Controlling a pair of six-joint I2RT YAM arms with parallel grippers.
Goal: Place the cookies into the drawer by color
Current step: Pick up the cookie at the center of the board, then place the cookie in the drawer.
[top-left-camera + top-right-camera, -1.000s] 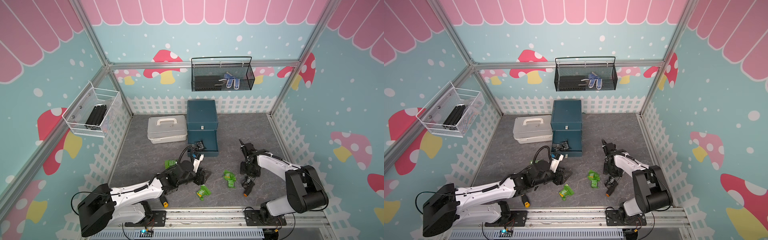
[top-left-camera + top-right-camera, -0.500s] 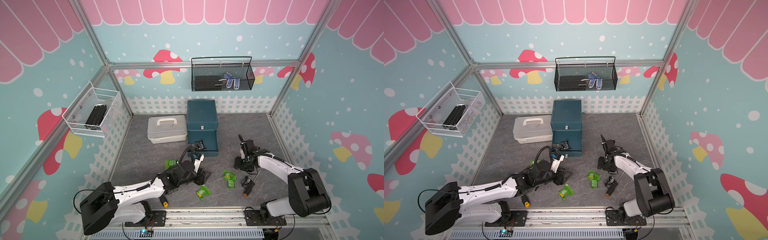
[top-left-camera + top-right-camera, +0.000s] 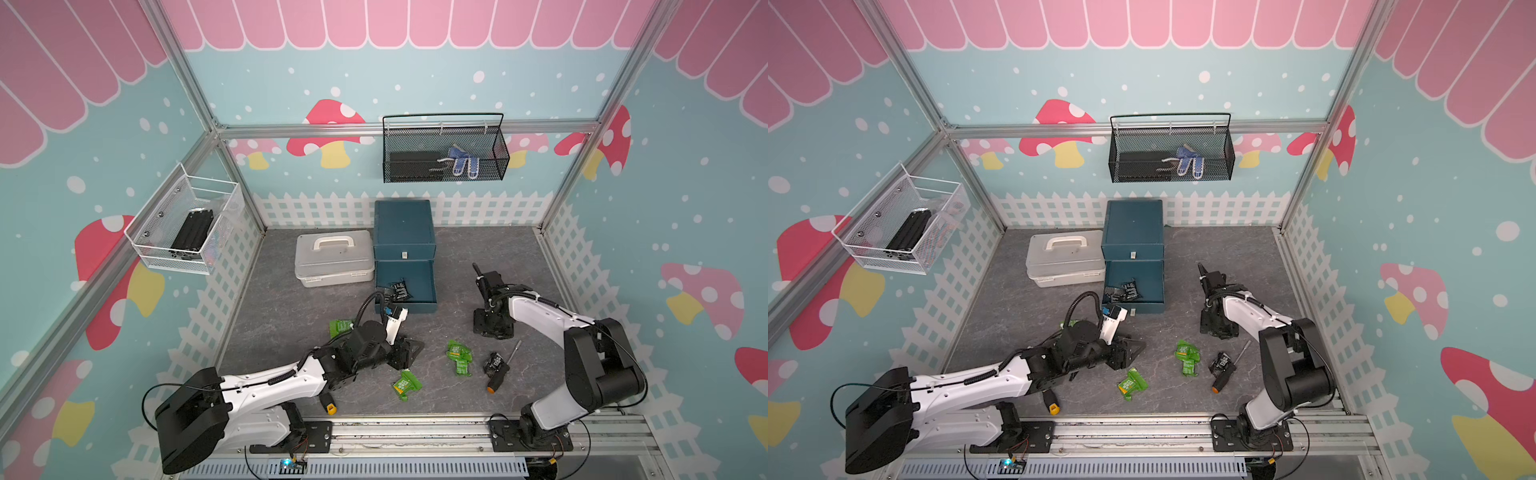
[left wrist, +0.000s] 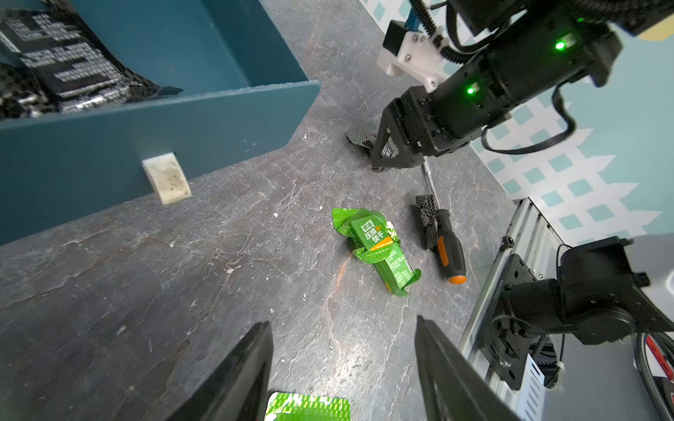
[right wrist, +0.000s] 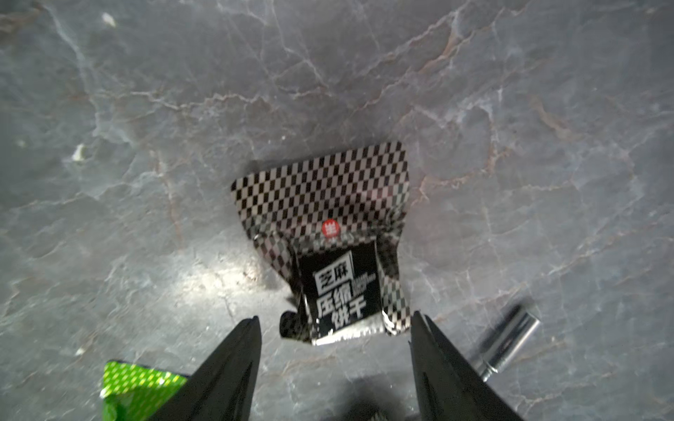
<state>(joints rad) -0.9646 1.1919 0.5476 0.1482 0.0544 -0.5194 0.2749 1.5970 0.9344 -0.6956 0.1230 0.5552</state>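
My left gripper [image 4: 343,328]: fingers [image 4: 240,375] spread wide, nothing held; green cookie [image 4: 308,408] on floor [image 4: 182,291] beneath them. My right gripper [image 5: 335,316]: fingers [image 5: 226,371] spread, straddling black cookie [image 5: 339,277], no pinch that I see. On drawer [image 3: 403,224], one tray [image 3: 422,278] out, black cookies [image 3: 397,291] inside. Other green cookies [image 3: 459,357] loose on floor.

Jaws of right gripper [image 5: 335,317] stand apart above grey marbled tabletop [image 5: 146,109]. Black checkered cookie packet [image 5: 328,218] lies flat, its printed end between the fingertips, not pinched. Green cookie packet [image 5: 135,386] sits beside one finger, and a metal shaft [image 5: 510,342] beside the opposite finger.
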